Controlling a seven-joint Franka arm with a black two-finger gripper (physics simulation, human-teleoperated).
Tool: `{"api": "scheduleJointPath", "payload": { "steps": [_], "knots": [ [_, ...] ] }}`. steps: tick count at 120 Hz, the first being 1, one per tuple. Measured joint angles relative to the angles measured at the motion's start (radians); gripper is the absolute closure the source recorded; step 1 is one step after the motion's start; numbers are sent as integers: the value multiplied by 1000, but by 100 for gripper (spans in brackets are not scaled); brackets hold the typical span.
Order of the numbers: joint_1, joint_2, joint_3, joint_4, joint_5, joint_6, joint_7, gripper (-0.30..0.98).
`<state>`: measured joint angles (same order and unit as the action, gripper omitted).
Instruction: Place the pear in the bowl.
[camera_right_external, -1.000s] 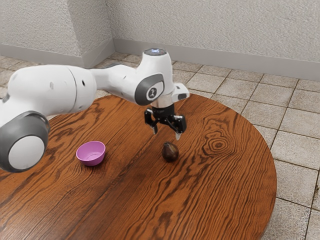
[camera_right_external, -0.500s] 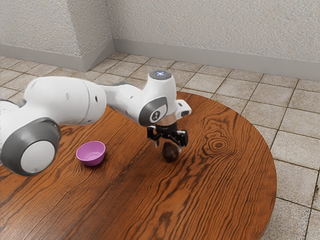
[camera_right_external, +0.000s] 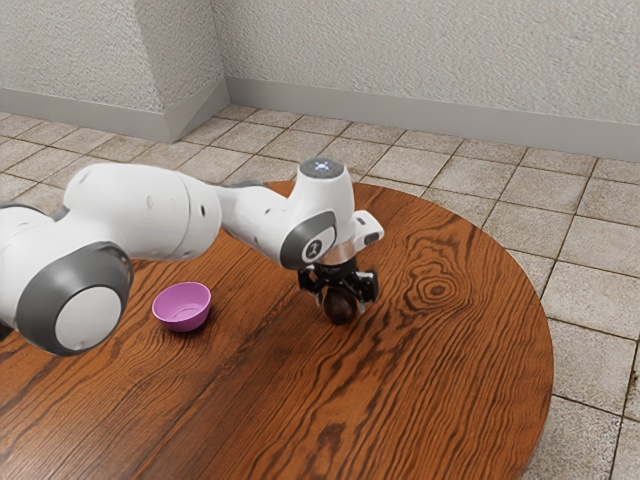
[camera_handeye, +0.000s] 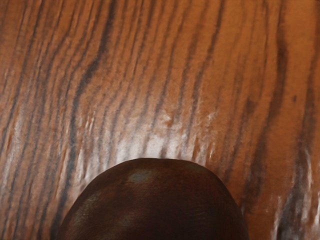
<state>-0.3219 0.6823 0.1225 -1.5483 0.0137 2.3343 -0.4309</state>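
My black gripper (camera_right_external: 340, 300) is low over the table in the exterior view, open, its fingers standing on either side of the dark brown pear (camera_right_external: 341, 306). The pear rests on the wood, its top hidden by the hand. Close under my hand, the rounded dark pear (camera_handeye: 155, 205) appears in the wrist view. A pink bowl (camera_right_external: 183, 308) with nothing visible inside stands on the table, toward the exterior view's left from the gripper.
The round wooden table (camera_right_external: 440, 350) has a curved edge toward the exterior view's right. My white arm (camera_right_external: 150, 210) reaches over the table behind the bowl. Tiled floor and pale walls lie beyond.
My hand has come down from above the pear until the fingers flank it, shifting slightly toward the exterior view's right. The pear and bowl have stayed put.
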Motion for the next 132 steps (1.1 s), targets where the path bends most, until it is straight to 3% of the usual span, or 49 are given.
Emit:
{"api": "scheduleJointPath", "payload": {
  "steps": [52, 72, 105, 132],
  "knots": [
    [6, -2, 0, -12, 0, 12, -22, 26],
    [16, -76, 0, -55, 4, 8, -30, 28],
    [228, -307, 2, -276, 31, 6, -38, 29],
    [376, -355, 6, -358, 61, 5, -40, 29]
  ]
}}
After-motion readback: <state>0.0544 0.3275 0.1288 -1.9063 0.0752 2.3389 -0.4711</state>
